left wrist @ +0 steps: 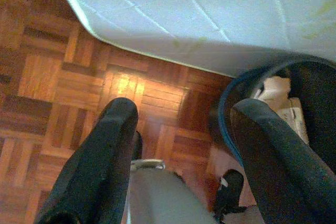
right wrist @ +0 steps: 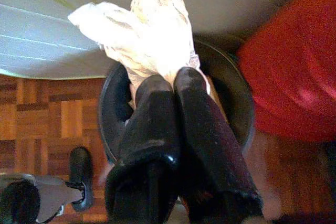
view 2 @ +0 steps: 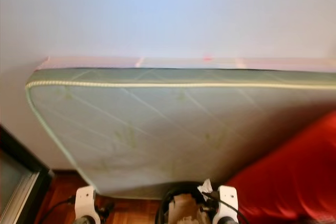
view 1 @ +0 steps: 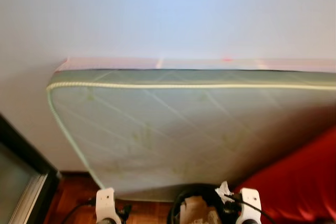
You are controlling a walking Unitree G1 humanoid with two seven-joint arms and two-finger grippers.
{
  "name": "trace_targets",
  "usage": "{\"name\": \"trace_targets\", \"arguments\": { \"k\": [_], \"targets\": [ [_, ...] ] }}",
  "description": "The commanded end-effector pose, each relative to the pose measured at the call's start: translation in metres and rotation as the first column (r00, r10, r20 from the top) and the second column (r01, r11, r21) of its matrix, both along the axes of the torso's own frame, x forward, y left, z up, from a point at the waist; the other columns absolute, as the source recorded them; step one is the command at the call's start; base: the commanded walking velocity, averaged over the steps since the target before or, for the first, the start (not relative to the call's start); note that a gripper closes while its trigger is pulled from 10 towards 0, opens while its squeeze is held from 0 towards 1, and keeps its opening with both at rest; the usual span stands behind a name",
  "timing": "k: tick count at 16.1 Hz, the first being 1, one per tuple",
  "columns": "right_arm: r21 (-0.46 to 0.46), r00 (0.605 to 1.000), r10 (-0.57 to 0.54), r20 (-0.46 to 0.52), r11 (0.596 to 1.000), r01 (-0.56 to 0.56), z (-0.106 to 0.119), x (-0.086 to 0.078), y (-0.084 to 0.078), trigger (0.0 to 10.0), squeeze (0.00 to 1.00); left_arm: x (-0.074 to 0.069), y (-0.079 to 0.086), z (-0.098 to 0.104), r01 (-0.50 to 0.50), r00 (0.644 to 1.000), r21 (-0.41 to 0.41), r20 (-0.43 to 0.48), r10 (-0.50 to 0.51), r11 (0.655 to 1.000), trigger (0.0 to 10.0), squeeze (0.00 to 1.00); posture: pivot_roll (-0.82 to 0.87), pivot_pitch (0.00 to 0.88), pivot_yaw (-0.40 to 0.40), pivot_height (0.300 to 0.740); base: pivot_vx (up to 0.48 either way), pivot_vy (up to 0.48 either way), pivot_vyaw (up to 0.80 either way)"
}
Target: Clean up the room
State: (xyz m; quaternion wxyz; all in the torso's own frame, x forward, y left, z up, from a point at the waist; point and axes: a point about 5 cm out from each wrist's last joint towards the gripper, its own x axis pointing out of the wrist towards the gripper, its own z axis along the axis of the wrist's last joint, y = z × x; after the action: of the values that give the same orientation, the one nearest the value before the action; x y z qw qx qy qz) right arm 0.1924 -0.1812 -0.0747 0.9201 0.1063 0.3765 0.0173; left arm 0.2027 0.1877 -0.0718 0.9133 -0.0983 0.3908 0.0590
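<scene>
Crumpled paper (right wrist: pixel 144 30) is the thing in play right now, a white wad of wrapper or tissue pinched at the tips of the right end effector (right wrist: pixel 173 80), whose two black fingers are pressed together on it. It's hanging right over the mouth of a round black bin (right wrist: pixel 113 114) that sits on the parquet floor (left wrist: pixel 63 77). From the head cameras you can see the same bin (view 1: pixel 181 203) low in the frame with the white scrap (view 1: pixel 224 189) poking up at its rim, and there already seems to be some pale rubbish lying inside it.

The left end effector (left wrist: pixel 181 124) isn't holding anything; its fingers are spread well apart, hovering above the floor just beside the bin.

Behind all this a pale green mattress (view 1: pixel 173 129) leans against the white wall (view 1: pixel 157 14), and something big and red (view 1: pixel 304 182) sits off to the robot's right, maybe a sofa or a cover, can't tell which.

Progress-wise, I'd say this bit of trash is basically at the drop-off point: picked up, carried, positioned, just not released yet. So what's left for this piece is letting go. How much more mess is around the room I honestly can't judge, since the cameras are pointed at the wall and the bin.
</scene>
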Motion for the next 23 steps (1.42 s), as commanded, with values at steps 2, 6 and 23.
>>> {"name": "trace_targets", "arguments": {
  "k": [2, 6, 23],
  "targets": [
    [0.008, 1.000, -0.001, 0.026, 1.000, 0.001, 0.004, 0.006, -0.001, 10.0, 0.00, -0.004, 0.000, -0.002, 0.006, 1.000, -0.005, -0.011, -0.006, 1.000, 10.0, 0.00, 0.12, 0.042, -0.049, 0.740, 0.000, 0.000, 0.00],
    [0.024, 0.998, 0.011, 0.068, 1.000, -0.012, 0.012, 0.021, 0.001, 10.0, 0.00, -0.004, -0.001, -0.002, 0.004, 1.000, -0.014, 0.015, -0.003, 1.000, 10.0, 0.00, 0.12, 0.052, -0.052, 0.740, 0.000, 0.000, 0.00],
    [0.007, 0.984, -0.049, 0.170, 0.999, 0.048, 0.045, 0.074, 0.014, 10.0, 0.00, 0.039, -0.015, 0.036, 0.052, 0.939, -0.032, 0.342, -0.038, 0.998, 10.0, 0.00, 0.19, 0.138, -0.069, 0.740, 0.000, 0.000, 0.00]
  ]
}}
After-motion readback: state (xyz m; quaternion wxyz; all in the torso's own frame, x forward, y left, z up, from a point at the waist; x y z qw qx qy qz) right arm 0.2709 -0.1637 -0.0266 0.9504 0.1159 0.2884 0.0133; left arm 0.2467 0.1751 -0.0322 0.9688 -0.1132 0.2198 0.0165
